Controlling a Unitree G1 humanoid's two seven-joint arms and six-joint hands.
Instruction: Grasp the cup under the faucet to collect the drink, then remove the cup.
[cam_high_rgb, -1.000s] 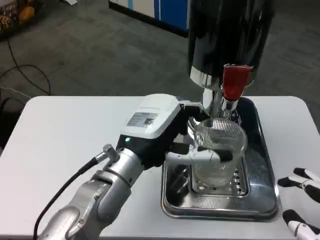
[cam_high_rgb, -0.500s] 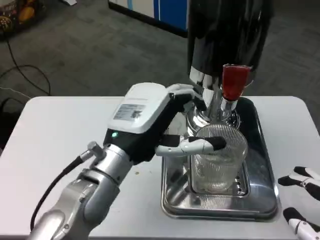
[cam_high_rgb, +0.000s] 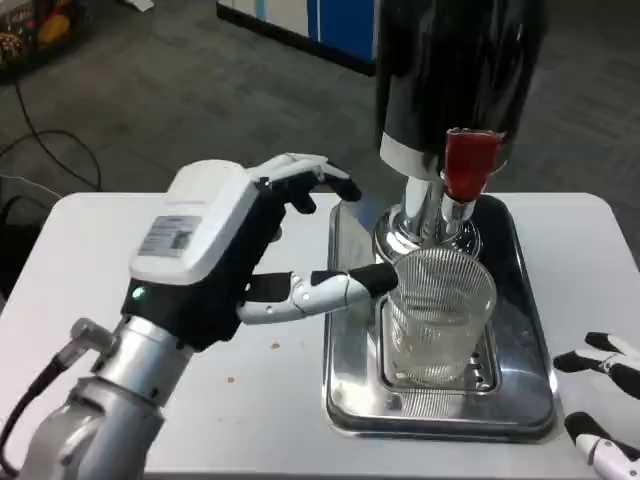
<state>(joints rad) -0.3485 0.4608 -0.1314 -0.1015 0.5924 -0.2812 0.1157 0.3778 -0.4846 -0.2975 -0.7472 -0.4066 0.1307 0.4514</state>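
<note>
A clear ribbed cup (cam_high_rgb: 440, 315) stands upright on the grate of the steel drip tray (cam_high_rgb: 350, 395), just below the faucet with the red tap handle (cam_high_rgb: 468, 163) of the black dispenser (cam_high_rgb: 455, 70). My left hand (cam_high_rgb: 235, 250) is left of the cup, its fingers spread and holding nothing. One fingertip (cam_high_rgb: 375, 278) reaches close to the cup's left rim; contact is unclear. My right hand (cam_high_rgb: 605, 405) rests at the table's right edge, fingers apart, empty.
The white table (cam_high_rgb: 130, 270) stretches left of the tray, with a few small crumbs near its middle. Dark carpet and cables lie beyond the far edge. The dispenser's chrome base (cam_high_rgb: 420, 230) stands at the tray's back.
My left hand let go of the cup and drew back to the left, fingers opening. The cup stays on the grate. The right hand has not moved.
</note>
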